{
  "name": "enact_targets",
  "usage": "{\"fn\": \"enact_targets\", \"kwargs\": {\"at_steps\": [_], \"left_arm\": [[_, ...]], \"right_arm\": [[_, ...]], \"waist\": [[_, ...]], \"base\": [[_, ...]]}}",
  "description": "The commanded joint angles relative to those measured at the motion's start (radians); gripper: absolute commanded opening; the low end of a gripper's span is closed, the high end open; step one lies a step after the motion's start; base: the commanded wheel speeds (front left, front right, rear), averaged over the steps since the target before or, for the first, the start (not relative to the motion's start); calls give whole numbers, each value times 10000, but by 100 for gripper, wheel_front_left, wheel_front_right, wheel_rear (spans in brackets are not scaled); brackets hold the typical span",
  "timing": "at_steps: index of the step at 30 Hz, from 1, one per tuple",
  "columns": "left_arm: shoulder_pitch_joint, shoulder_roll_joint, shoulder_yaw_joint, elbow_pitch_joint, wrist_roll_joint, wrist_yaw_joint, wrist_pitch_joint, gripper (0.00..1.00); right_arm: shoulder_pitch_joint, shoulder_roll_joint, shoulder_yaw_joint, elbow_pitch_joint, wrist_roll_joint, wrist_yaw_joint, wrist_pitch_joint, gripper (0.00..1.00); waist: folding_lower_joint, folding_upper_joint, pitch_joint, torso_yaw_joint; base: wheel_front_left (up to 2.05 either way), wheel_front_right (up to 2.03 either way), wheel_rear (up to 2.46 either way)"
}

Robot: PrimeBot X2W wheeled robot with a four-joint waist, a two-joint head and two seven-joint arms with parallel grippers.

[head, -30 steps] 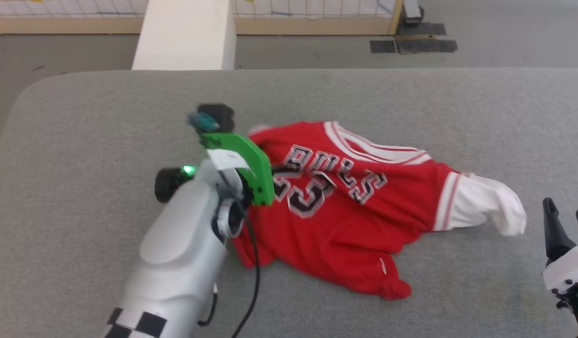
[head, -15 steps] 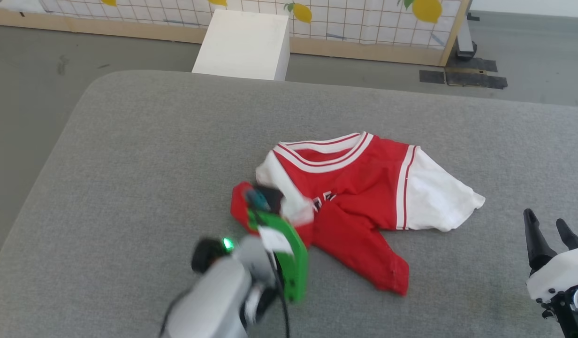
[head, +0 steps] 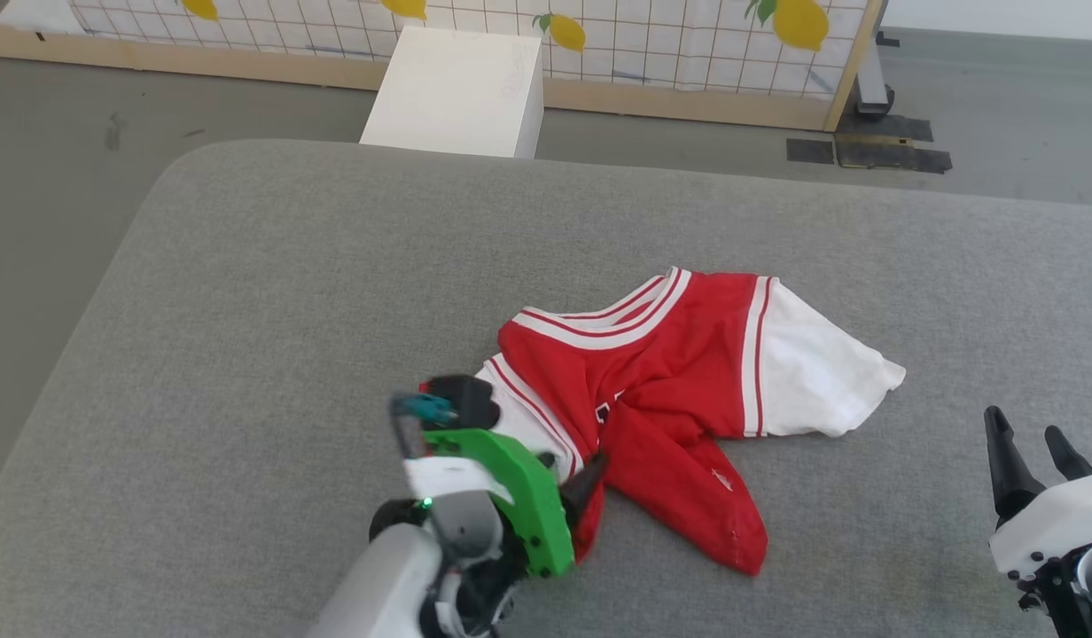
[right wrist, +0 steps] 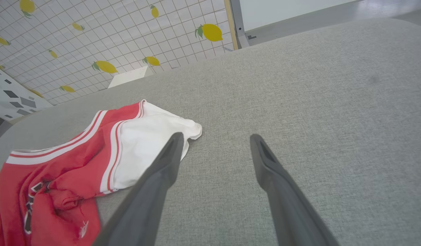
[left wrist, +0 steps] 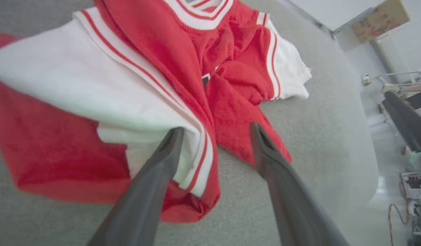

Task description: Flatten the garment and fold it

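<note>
Left wrist view shows the left gripper [left wrist: 216,127], fingers parted, over the crumpled garment [left wrist: 155,44]; the right gripper [right wrist: 216,135] likewise parted.

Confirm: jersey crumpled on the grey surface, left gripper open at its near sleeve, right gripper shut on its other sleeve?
Wrong on the right gripper: it is open, apart from the other sleeve, as the head view shows. The jersey is crumpled on the grey surface, left gripper open at its near sleeve.
</note>
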Motion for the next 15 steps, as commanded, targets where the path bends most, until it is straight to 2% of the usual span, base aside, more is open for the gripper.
{"fn": "enact_targets", "kwargs": {"at_steps": [1,5,7,10,13,15], "left_arm": [[295,-33,272,-392,-334,6,-113,100],[748,130,1271,-1640,-885,139,-732,100],[911,380,1789,-2056,-650,358,-1369,100],[995,930,2265,-2256,452,680,-2715,100],[1036,1388,2245,-2072,1823,865,-4183,100],[1059,1476,2176,-1886,2406,908,-5076,100]], "right_arm": [[89,17,-18,40,44,-15,-112,100],[124,19,-18,74,48,-15,-112,100],[96,19,34,56,22,-15,-68,100],[-42,-31,159,-1,-57,-15,61,100],[-308,-257,371,20,-168,-15,333,100],[-563,-451,588,89,-306,-15,603,100]], "waist": [[0,0,-9,15],[0,0,27,64],[0,0,67,113],[0,0,142,172],[0,0,228,254],[0,0,287,287]], "base": [[0,0,0],[0,0,0],[0,0,0],[0,0,0],[0,0,0],[0,0,0]]}}
